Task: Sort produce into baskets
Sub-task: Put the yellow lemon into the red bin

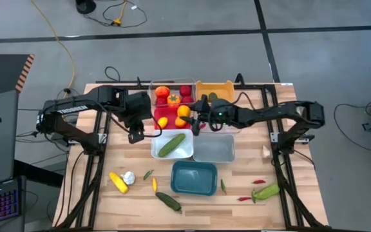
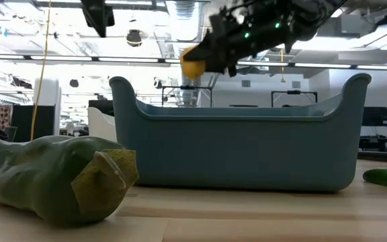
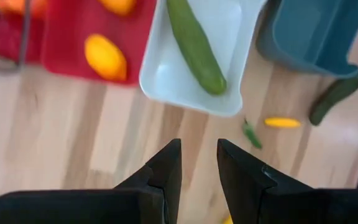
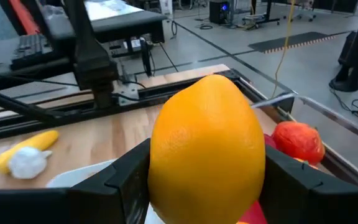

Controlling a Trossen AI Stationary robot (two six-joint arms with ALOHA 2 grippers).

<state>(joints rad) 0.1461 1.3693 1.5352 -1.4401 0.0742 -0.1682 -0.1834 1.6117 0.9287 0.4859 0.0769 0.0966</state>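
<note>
My right gripper is shut on an orange-yellow fruit, held above the red basket. The fruit also shows in the low view. Another yellow fruit lies in the red basket. Tomatoes and orange fruits lie in the clear basket behind it. A green cucumber lies in the white basket. My left gripper is open and empty, above bare table just left of the white basket. My right gripper pinches the orange-yellow fruit by its two opposite sides, one finger on each side. The fingers come roughly level from the table's right. The fruit is lifted clear, high above the baskets.
An orange-yellow basket, a pale basket and a teal basket stand nearby. Corn, garlic, a cucumber, chilies and a green vegetable lie loose on the near table.
</note>
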